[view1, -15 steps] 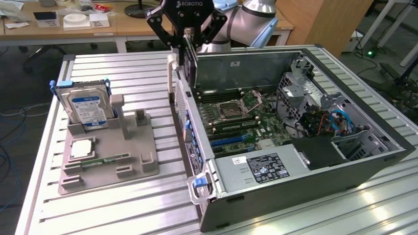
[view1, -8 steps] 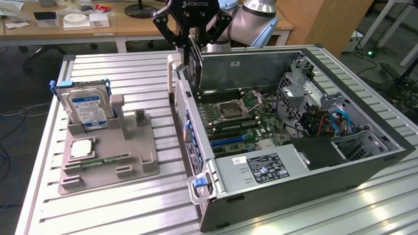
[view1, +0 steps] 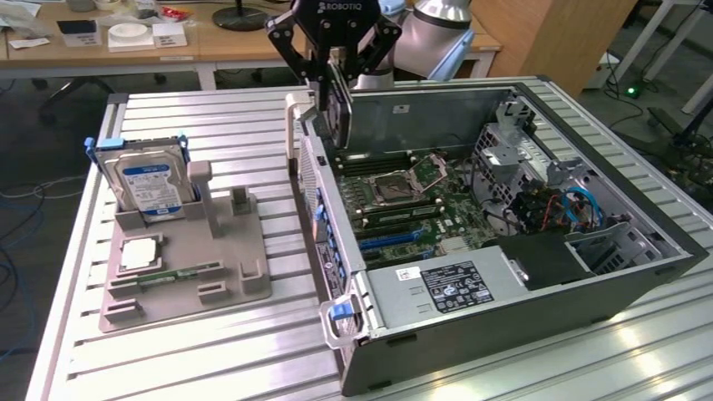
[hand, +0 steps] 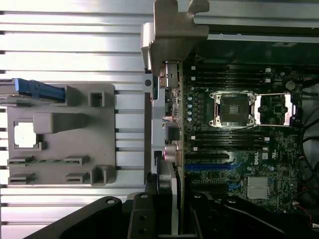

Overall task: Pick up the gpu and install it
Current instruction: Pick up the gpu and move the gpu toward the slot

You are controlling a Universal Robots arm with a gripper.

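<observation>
Exterior view, from its left to its right. On the slatted table [view1: 223, 359] stands a grey holder [view1: 189, 251]. It carries an upright hard drive [view1: 150, 180] at its far end and a narrow memory stick [view1: 179, 274] standing on its long edge nearer.

Right of the holder, the pincer [view1: 336, 83] hangs from above, clamped on the gpu [view1: 337, 125]. The card stands on edge directly beneath and between the fingers, over the far left wall of the open computer case [view1: 502, 334]. Whether it touches that wall cannot be told.

Further right, inside the case, lies the motherboard [view1: 412, 200].

Wrist view: the gpu [hand: 172, 74] runs edge-on out from the pincer [hand: 172, 209], its pale bracket at the end away from the fingers.
</observation>
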